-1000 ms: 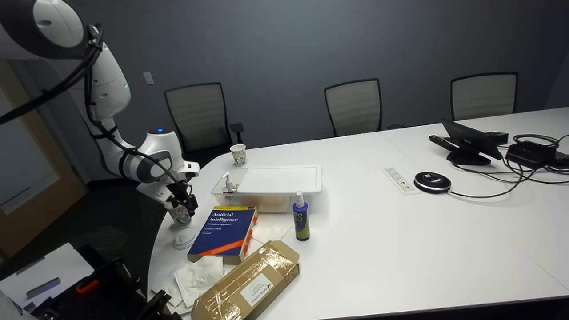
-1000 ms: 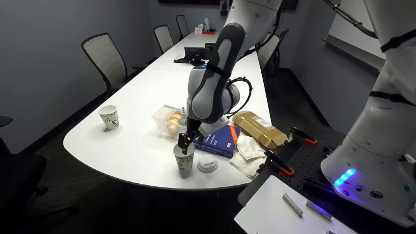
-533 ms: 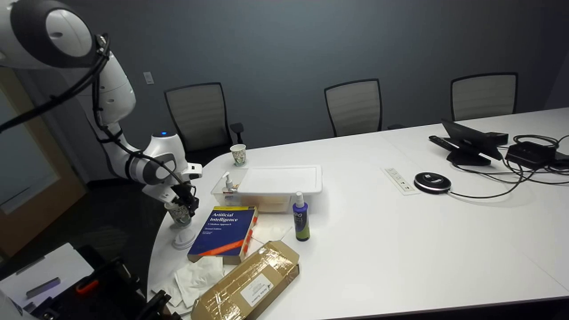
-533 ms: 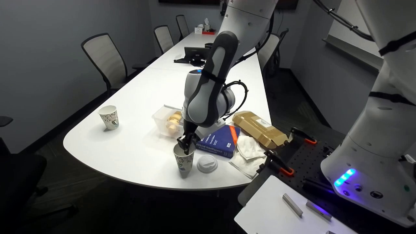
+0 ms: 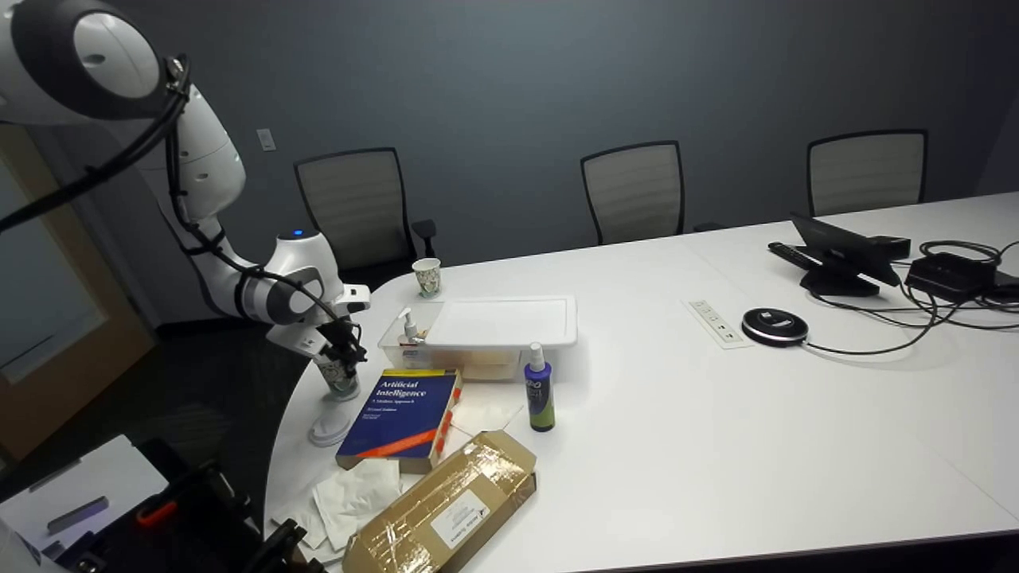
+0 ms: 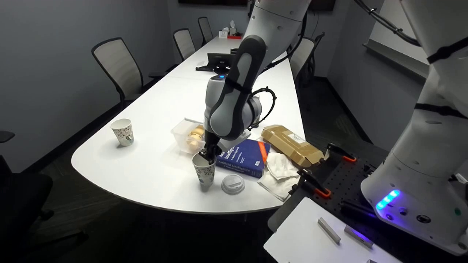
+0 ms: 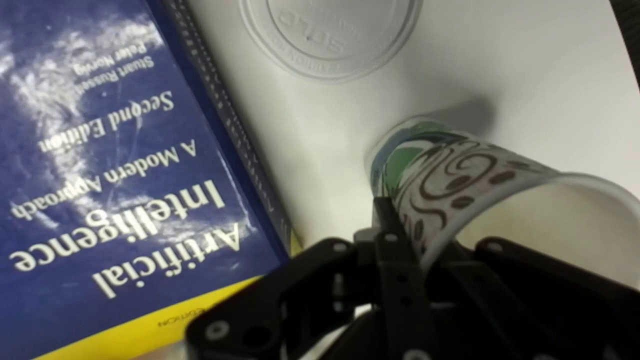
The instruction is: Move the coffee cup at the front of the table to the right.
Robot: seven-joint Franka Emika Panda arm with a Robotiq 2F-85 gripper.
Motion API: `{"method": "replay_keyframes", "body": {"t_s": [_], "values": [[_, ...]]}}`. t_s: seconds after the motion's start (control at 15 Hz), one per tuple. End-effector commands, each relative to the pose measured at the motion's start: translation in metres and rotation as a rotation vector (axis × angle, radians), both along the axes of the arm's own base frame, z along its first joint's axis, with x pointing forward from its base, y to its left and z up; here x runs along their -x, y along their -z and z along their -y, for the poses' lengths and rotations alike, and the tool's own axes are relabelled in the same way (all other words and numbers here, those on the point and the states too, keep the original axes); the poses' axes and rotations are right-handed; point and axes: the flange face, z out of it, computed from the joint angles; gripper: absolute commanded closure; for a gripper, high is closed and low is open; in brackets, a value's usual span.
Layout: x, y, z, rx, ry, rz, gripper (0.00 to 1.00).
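The coffee cup (image 6: 204, 174) has shifted farther from the lid (image 6: 233, 184), fingers (image 7: 397, 260) pinching its wall, the inner tip hidden inside.

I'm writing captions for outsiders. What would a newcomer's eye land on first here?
Likely the white robot arm, bent down over the rounded end of the white table, with its gripper pinching the wall of a patterned coffee cup. Next, perhaps, the blue light strip glowing on the robot's base in an exterior view. In the wrist view, probably the blue "Artificial Intelligence" book lying beside the cup.
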Motion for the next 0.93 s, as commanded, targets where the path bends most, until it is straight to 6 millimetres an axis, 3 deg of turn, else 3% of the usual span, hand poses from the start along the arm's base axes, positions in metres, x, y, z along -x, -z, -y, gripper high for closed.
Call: {"method": "replay_keyframes", "body": {"t_s": [0.0, 0.13, 0.33, 0.6, 0.87], "values": [[-0.011, -0.03, 0.002, -0.031, 0.019, 0.006, 1.0], [-0.015, -0.055, 0.01, -0.054, 0.044, 0.007, 1.0], [-0.019, -0.1, 0.04, -0.06, 0.114, 0.023, 1.0], [-0.02, -0.154, 0.112, -0.055, 0.252, 0.062, 1.0], [-0.013, -0.186, 0.194, -0.065, 0.415, 0.111, 1.0]]}}
